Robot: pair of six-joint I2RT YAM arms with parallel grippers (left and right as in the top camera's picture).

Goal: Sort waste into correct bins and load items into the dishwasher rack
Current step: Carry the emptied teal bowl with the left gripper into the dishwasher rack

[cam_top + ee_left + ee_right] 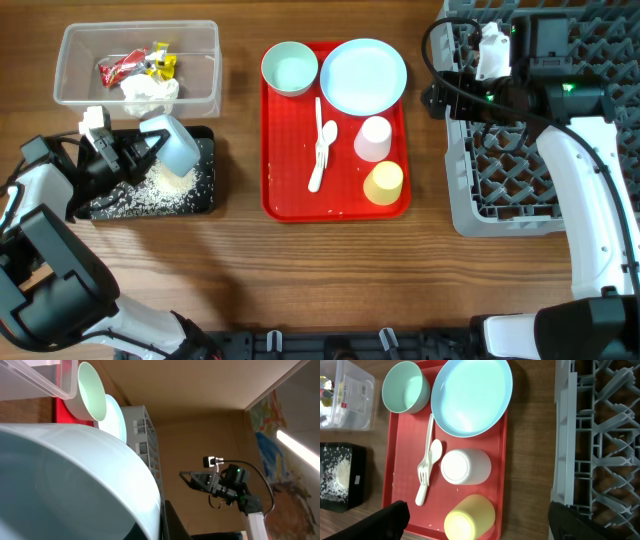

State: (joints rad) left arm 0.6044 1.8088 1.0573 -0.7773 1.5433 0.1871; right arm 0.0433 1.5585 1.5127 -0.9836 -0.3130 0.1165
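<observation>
My left gripper (150,150) is shut on a pale bowl (175,142), tilted on its side over the black tray (205,140). The bowl fills the lower left of the left wrist view (75,485). White rice grains (165,188) lie in the black tray. The clear tub (70,90) holds the crumpled napkin (148,92) and the red and yellow wrappers (140,64). The red tray (275,190) holds the other bowl (289,68), the light-blue plate (363,75), the white cup (372,138), the yellow cup (383,183), and the spoon and fork (320,150). My right gripper (477,512) is open and empty, high over the dishwasher rack's left edge.
The grey dishwasher rack (520,190) stands at the right, with my right arm above its far part. Its left wall shows in the right wrist view (565,435). Bare wooden table lies between the red tray and the rack.
</observation>
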